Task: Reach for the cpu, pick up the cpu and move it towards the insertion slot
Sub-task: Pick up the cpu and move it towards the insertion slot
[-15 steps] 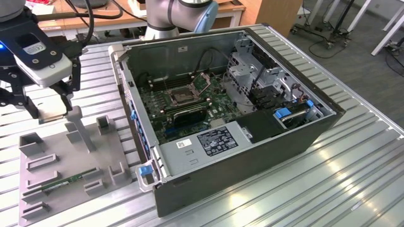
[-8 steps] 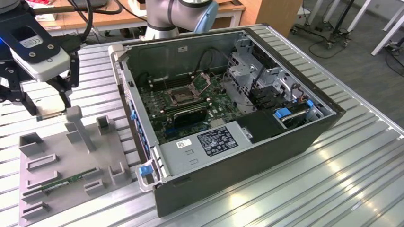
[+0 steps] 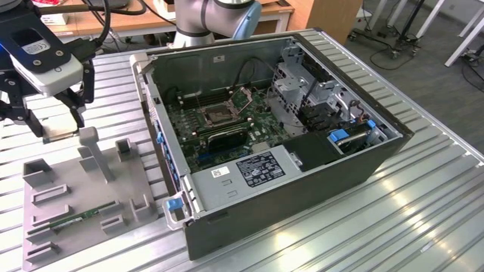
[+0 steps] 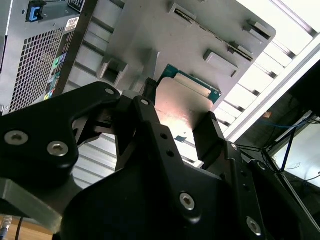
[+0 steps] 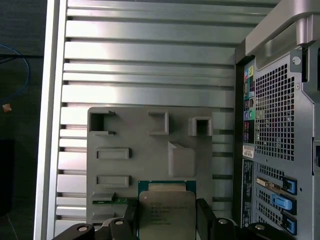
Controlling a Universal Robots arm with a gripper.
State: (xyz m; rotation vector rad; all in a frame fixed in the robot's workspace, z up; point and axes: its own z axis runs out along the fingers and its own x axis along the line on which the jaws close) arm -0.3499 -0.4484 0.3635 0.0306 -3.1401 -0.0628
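Your gripper (image 4: 180, 112) is sitting closest to the lens in both wrist views, and its black fingers (image 4: 145, 115) are pressing in on two opposite edges of the cpu (image 5: 167, 215). So the claw is clenching the chip, one finger on each side, with the chip's pale silvery face turned towards the cameras and a thin green rim showing along its far edge. You are looking at the chip over one edge of the grey holder tray (image 3: 83, 192). Whether it is hanging clear of that tray or resting on it, you cannot tell.

In the exterior view you are seeing the claw at the exterior view's left, pointing down at the tray's far corner, just beside a tall grey post (image 3: 89, 148) standing on the tray. A green memory stick (image 3: 76, 218) is standing on its long edge near the tray's other end, well apart from the claw.

The insertion slot (image 3: 215, 116) is sitting on the green board inside the open computer case (image 3: 302, 192), towards the exterior view's right of the claw. Its square metal frame is ringing a dark centre. You are holding the chip well apart from that socket, with the case's near wall standing between them.

Tray and case are both resting on the slatted metal table (image 3: 393, 226), and the arm's grey column (image 3: 212, 17) is rising behind the case.
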